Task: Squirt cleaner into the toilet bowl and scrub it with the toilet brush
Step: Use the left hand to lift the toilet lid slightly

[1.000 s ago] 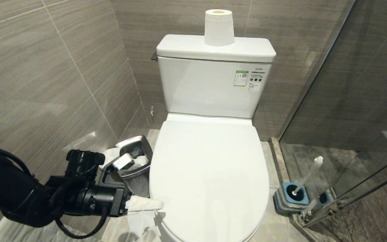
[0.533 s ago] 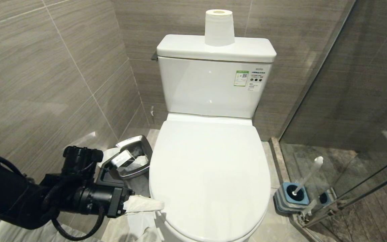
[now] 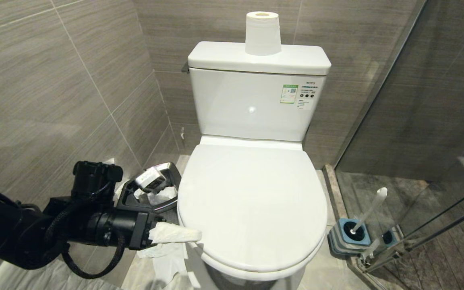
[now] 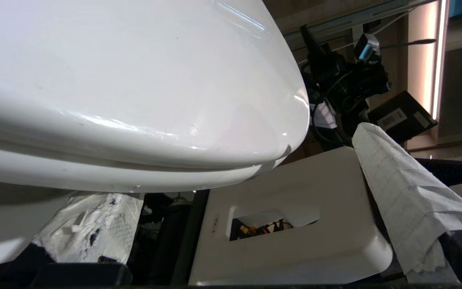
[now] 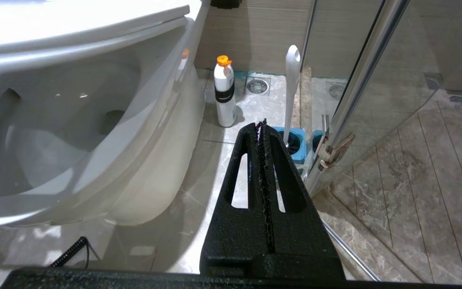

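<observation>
At the toilet bowl's (image 3: 232, 278) left front rim, the tissue-wrapped left tool (image 3: 175, 235), jaws spread wide, is prying under the lid (image 3: 252, 205); it should be lifting evenly. Toilet brush (image 3: 367, 213) is waiting in its holder on the floor right of the bowl.

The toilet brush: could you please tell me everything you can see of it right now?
The toilet brush has a long slim white handle, plastic by its look, with a rounded tip. It stands tilted in its blue square holder on the floor to the right of the toilet bowl, beside the glass shower door. Its head sits down in the holder's dark opening, so the bristles barely show. Nothing grips it: only the holder touches it.
</observation>
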{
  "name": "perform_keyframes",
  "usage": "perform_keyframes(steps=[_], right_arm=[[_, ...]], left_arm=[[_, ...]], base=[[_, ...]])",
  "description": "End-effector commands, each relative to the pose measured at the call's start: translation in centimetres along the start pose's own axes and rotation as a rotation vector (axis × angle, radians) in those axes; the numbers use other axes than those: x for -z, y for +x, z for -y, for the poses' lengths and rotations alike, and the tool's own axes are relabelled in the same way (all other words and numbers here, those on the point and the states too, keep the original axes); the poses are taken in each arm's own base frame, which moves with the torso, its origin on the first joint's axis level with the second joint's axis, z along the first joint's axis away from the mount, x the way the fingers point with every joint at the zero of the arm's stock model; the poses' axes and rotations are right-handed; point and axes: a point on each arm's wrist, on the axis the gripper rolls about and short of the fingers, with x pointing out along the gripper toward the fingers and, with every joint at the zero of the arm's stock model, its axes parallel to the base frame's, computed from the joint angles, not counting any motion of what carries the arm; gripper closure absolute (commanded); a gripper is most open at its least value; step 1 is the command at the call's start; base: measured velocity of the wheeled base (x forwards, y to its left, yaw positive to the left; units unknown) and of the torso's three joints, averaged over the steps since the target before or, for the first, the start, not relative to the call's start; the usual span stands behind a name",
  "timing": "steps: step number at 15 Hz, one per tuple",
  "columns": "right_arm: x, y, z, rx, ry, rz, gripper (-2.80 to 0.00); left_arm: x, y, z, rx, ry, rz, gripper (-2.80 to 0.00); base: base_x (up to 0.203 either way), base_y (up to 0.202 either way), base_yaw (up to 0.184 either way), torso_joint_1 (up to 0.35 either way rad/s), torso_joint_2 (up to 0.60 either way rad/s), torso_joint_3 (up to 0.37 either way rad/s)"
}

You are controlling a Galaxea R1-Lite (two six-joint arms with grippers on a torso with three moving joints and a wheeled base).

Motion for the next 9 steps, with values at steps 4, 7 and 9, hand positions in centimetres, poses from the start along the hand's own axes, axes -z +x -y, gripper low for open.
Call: perform_keyframes(steps=[4, 7, 9], right_arm=[[-0.02, 0.0, 0.0, 0.0, 0.001, 0.0, 0.0], [0.01, 0.01, 0.0, 0.0, 0.001, -0.001, 0.0], [-0.01, 0.0, 0.0, 0.0, 0.001, 0.0, 0.0]], left_arm=[[-1.49, -0.08, 1.29, 0.013, 0.054, 0.018, -2.8], [-1.65, 0.11, 1.67, 0.02, 0.068, 0.015, -2.8], [-1.56, 0.2, 1.73, 0.023, 0.068, 0.011, -2.8]], base=[[0.0, 0.0, 0.0, 0.0, 0.0, 0.0], [0.0, 0.0, 0.0, 0.0, 0.0, 0.0], [0.0, 0.0, 0.0, 0.0, 0.0, 0.0]])
